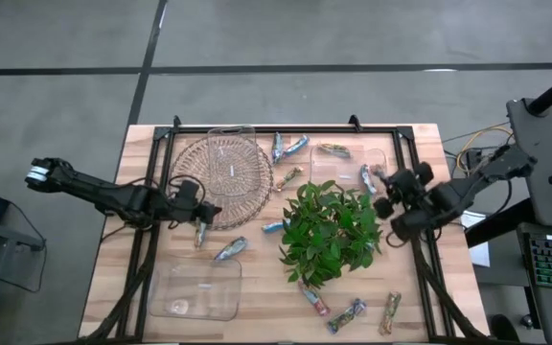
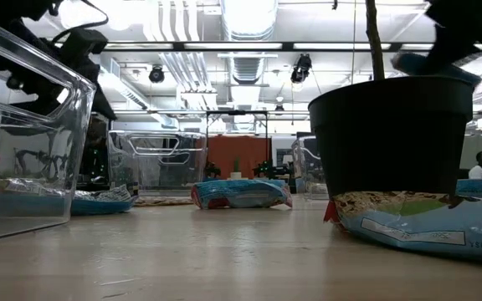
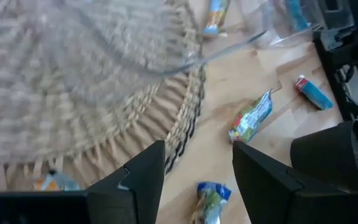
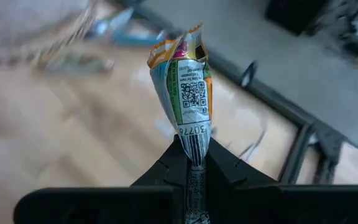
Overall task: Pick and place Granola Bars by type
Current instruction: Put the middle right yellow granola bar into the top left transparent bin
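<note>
Granola Bars lie scattered on the wooden table: two silvery-blue ones (image 1: 287, 147) at the far edge, one (image 1: 230, 249) near the middle, several (image 1: 346, 314) at the near right. My right gripper (image 1: 387, 196) hangs at the right of the leafy plant (image 1: 329, 230), shut on a multicoloured bar (image 4: 185, 87). My left gripper (image 1: 199, 216) stands open at the near edge of the wicker mat (image 1: 220, 182), above a bar (image 3: 210, 199) that lies on the table; nothing is between its fingers. My right gripper pinches the multicoloured bar's crimped end (image 4: 194, 143) between its two fingers. The rest of the bar sticks straight out past the fingertips, in line with them, its far end (image 4: 179, 46) crumpled. The bar is lifted clear of the table.
A clear container (image 1: 230, 153) sits on the wicker mat, another (image 1: 196, 287) at the near left, a third (image 1: 353, 163) at the far right. The plant's black pot (image 2: 400, 134) stands on the table behind one bar. A black frame (image 1: 286, 129) rims the table.
</note>
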You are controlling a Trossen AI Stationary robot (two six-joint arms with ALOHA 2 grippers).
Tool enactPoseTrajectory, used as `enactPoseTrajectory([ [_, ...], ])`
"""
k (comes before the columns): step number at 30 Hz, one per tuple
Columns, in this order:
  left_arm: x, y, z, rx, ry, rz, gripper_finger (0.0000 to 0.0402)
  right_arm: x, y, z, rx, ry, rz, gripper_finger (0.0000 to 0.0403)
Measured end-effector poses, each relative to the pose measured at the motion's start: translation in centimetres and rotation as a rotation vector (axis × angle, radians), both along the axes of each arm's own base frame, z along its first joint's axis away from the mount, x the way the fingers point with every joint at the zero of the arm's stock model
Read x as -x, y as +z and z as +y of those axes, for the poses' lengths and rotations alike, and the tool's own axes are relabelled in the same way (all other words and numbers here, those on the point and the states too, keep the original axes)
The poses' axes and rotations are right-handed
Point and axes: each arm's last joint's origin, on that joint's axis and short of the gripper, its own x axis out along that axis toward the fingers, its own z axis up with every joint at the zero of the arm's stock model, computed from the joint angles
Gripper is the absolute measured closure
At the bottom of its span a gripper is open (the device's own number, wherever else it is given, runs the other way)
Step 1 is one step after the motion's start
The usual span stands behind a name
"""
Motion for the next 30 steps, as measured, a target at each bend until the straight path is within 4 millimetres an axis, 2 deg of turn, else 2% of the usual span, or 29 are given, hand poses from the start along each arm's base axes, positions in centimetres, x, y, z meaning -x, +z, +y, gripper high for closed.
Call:
enactPoseTrajectory([
  [6, -0.2, 1.1, 0.2, -0.119, 0.016, -0.038, 0.0232, -0.3, 2.0, -2.1, 0.032, 0.001, -0.086, 0.0386],
  [11, -0.2, 2.3, 0.5, -0.209, 0.031, -0.060, 0.0232, -1.9, 3.9, -4.0, 0.069, 0.057, -0.160, 0.0386],
  [18, -0.6, 5.1, 1.1, -0.353, -0.011, -0.094, 0.0232, -4.0, 5.9, -7.6, 0.083, 0.093, -0.173, 0.0386],
  [23, -0.8, 7.9, 2.1, -0.480, -0.012, -0.112, 0.0232, -6.7, 7.5, -10.1, 0.077, 0.169, -0.178, 0.0386],
  [30, -1.0, 11.2, 3.8, -0.640, -0.062, -0.165, 0.0232, -12.0, 9.8, -12.4, 0.088, 0.273, -0.109, 0.0386],
])
